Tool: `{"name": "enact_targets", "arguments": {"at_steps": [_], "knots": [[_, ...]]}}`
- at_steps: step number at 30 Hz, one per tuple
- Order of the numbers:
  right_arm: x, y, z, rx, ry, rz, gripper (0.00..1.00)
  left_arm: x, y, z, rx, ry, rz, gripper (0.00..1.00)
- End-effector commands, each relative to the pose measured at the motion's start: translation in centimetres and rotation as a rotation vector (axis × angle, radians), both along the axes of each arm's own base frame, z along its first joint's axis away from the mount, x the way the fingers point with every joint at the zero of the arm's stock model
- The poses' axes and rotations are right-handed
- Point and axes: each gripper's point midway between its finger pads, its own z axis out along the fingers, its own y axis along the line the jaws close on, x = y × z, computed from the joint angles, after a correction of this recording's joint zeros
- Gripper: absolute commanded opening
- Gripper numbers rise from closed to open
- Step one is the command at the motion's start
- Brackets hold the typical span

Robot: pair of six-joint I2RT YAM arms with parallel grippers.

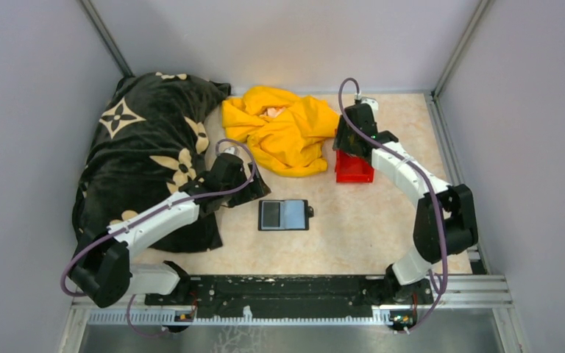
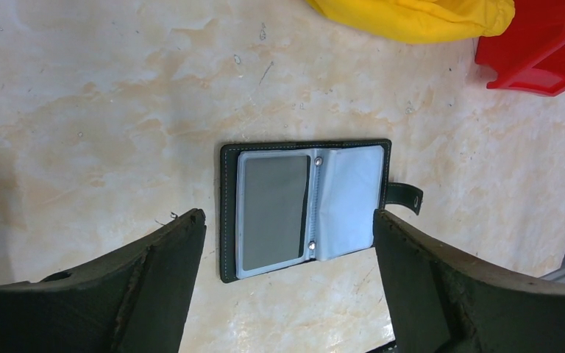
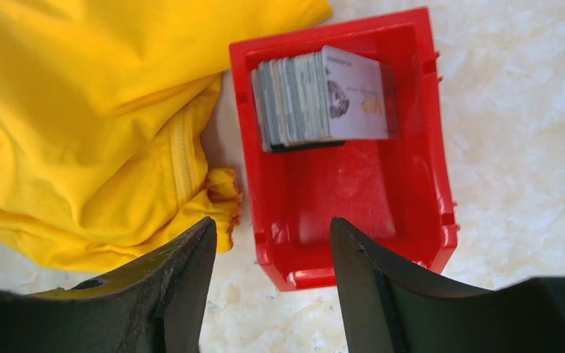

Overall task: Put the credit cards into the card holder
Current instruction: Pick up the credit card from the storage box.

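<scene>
The card holder (image 1: 285,215) lies open and flat on the table, snap tab to the right. In the left wrist view the card holder (image 2: 305,209) shows clear sleeves, the left one grey. My left gripper (image 2: 287,215) hovers open over its near edge, touching nothing; from above the left gripper (image 1: 234,176) sits just left of it. The credit cards (image 3: 324,95) stand as a stack at the far end of the red bin (image 3: 412,213). My right gripper (image 3: 271,222) is open above the bin's far left corner and holds nothing. From above, the right gripper (image 1: 354,132) hides the cards.
A crumpled yellow garment (image 1: 283,129) lies against the left side of the red bin (image 1: 354,169). A black blanket with cream flowers (image 1: 147,140) covers the table's left side beside my left arm. Grey walls enclose the table on three sides.
</scene>
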Motion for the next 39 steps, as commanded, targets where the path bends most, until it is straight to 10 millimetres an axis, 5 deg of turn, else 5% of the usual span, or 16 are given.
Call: {"name": "enact_targets", "arguments": {"at_steps": [1,18,39], "knots": [[2.8,-0.8,2.2,0.011,-0.066,0.003,0.58,0.3,-0.2,1.0,-0.04,-0.032,-0.005,0.98],[7.2,-3.0,-1.8,0.064,-0.02,-0.02,0.58,0.9,-0.1,0.5,-0.045,-0.035,-0.007,0.96],[8.3,-3.2,-5.9,0.142,0.051,-0.006,0.51,1.0,-0.4,-0.6,-0.052,-0.018,-0.028,0.89]]}}
